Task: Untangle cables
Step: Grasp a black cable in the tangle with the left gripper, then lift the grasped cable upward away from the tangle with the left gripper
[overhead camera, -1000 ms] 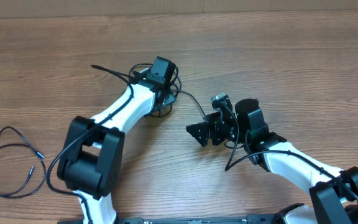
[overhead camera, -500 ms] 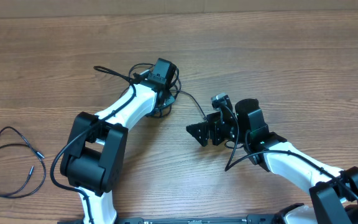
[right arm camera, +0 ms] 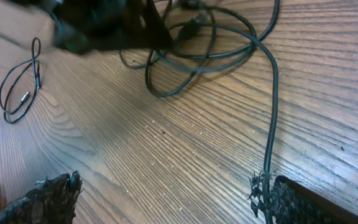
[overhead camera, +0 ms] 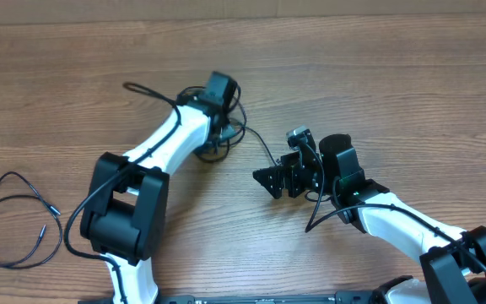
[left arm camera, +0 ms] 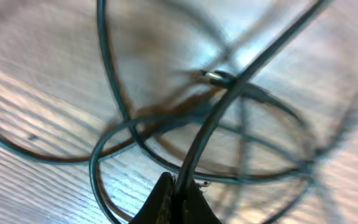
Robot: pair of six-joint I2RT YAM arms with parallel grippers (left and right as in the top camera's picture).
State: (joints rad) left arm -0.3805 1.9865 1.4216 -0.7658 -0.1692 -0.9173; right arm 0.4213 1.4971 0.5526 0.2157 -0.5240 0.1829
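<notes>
One cable strand (left arm camera: 229, 106) now sits pinched in my just-closed left tool (left arm camera: 178, 186), ready for pulling; my right tool (overhead camera: 268, 180) gapes empty.

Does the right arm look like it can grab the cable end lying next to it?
Probably yes. The right arm has its jaws open, and the cable end lies on the table right beside them, with nothing between.

Looped cables (right arm camera: 197, 46) lie tangled on the surface (right arm camera: 166, 143). One strand (right arm camera: 273, 106) reaches the wide-spread right claw (right arm camera: 163, 196).
</notes>
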